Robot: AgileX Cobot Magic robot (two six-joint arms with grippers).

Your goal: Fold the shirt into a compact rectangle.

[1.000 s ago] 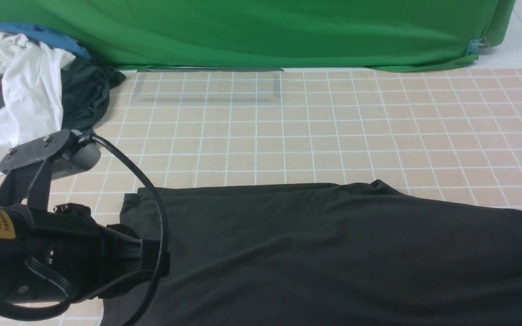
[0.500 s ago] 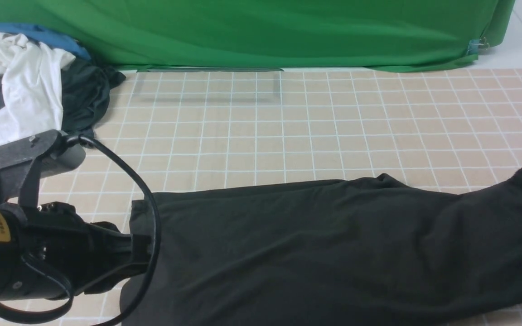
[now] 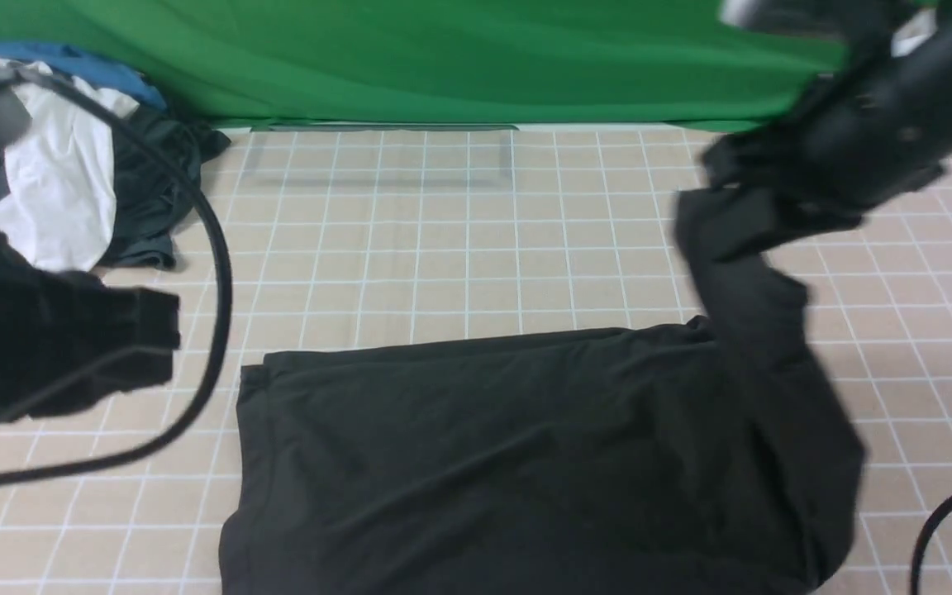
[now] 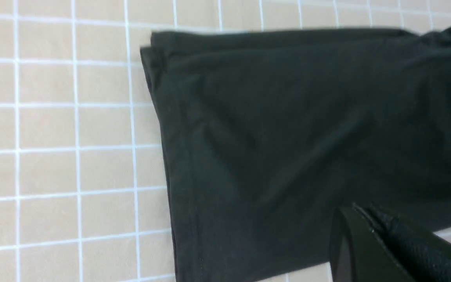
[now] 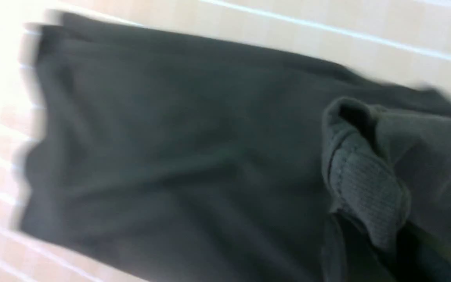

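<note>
A: Where the front view looks across the checked table (image 3: 459,248), what lies on it?

B: The shirt (image 3: 484,463) is spread flat on the near half, its left edge folded into a straight hem line. Its right end rises off the table as a dark strip up to the right gripper (image 3: 740,194), which is raised at the far right and blurred. At the far left corner sits a pile of clothes (image 3: 71,157), white, blue and dark grey, well apart from the shirt.

A: And the left gripper (image 3: 158,339)?

B: It hangs to the left of the shirt, clear of the cloth, with its cable (image 3: 211,273) looping in front of the pile.

A: What does the left wrist view add?

B: The shirt's (image 4: 288,137) folded corner lies flat on the tiles. The left gripper's tips (image 4: 356,211) are pressed together with nothing between them.

A: And the right wrist view?

B: It is blurred. The shirt (image 5: 170,156) stretches away below, and a ribbed cuff or hem (image 5: 362,196) is bunched close to the camera. The right gripper's tips are hidden by cloth, but they are clamped on that lifted end of the shirt.
</note>
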